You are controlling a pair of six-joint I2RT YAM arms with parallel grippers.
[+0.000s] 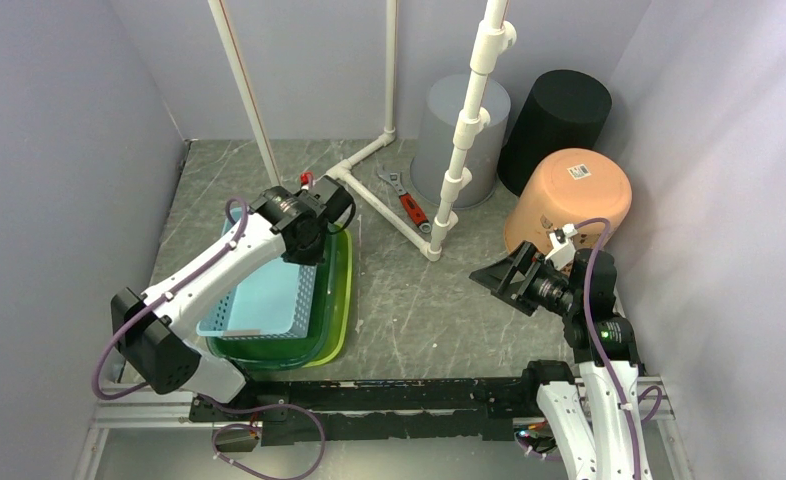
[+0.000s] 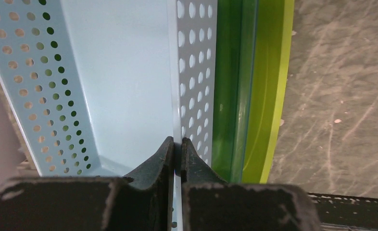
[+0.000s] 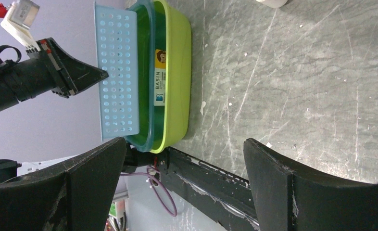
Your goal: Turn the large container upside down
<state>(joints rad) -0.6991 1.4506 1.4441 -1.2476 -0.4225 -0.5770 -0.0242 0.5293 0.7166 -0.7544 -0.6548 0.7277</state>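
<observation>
A light blue perforated basket (image 1: 259,300) is held above a dark green basin (image 1: 326,285) nested in a lime green basin (image 1: 343,300) at the left of the table. My left gripper (image 1: 312,252) is shut on the basket's right wall near its middle. In the left wrist view the gripper (image 2: 177,147) pinches the thin blue wall (image 2: 196,72) between both fingers, with the green basins (image 2: 264,96) just to the right. My right gripper (image 1: 499,282) is open and empty above the table on the right. Its wrist view (image 3: 184,144) shows the basket (image 3: 117,72) and the basins (image 3: 177,72) far off.
An upside-down orange bucket (image 1: 569,200) stands close behind the right gripper. A grey bin (image 1: 459,125) and a black bin (image 1: 559,115) stand at the back. A white pipe frame (image 1: 389,210) and a red wrench (image 1: 411,207) lie mid-table. A black rail (image 1: 399,395) runs along the near edge.
</observation>
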